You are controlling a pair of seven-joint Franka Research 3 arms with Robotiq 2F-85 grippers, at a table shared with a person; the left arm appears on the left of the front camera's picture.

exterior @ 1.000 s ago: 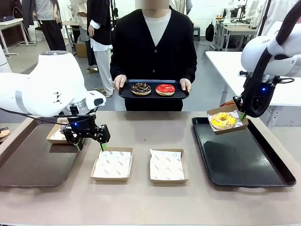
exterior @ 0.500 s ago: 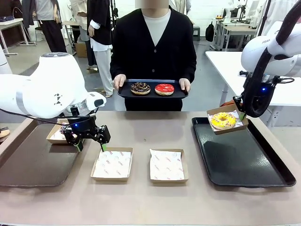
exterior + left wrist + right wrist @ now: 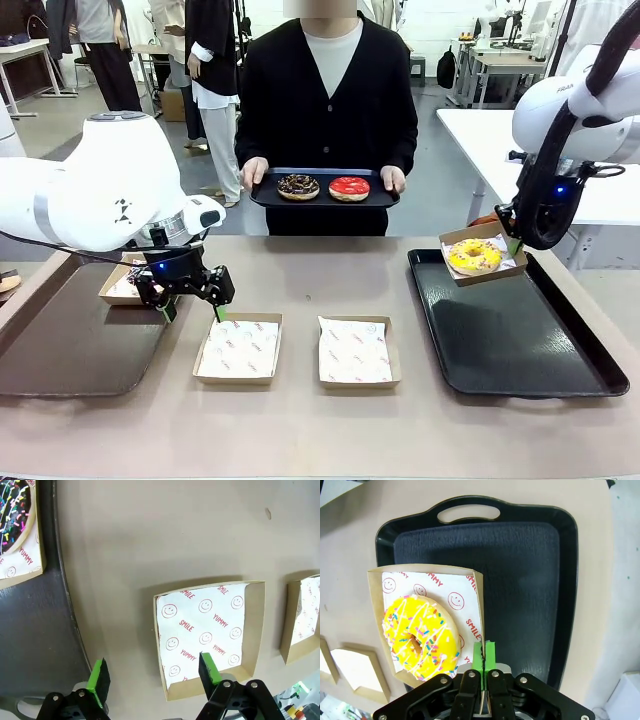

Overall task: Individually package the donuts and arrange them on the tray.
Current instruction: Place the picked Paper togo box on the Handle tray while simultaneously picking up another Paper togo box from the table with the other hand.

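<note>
Over the far-left corner of the black tray (image 3: 520, 350), right claw (image 3: 515, 245) is pinched tight on the rim of a box (image 3: 493, 271) carrying the yellow donut (image 3: 475, 256); not yet set down. Left of that tray, two lined boxes (image 3: 238, 348) sit empty on the bench (image 3: 300, 430); left claw (image 3: 192, 311) gapes wide, holding nothing, over the farther one. Sprinkled donut (image 3: 12, 507) is boxed, well left of the tray; red donut (image 3: 349, 188) and drizzled donut (image 3: 298, 186) are unboxed, beyond the tray on the person's tray (image 3: 325, 205). My read: two packaged, two left.
</note>
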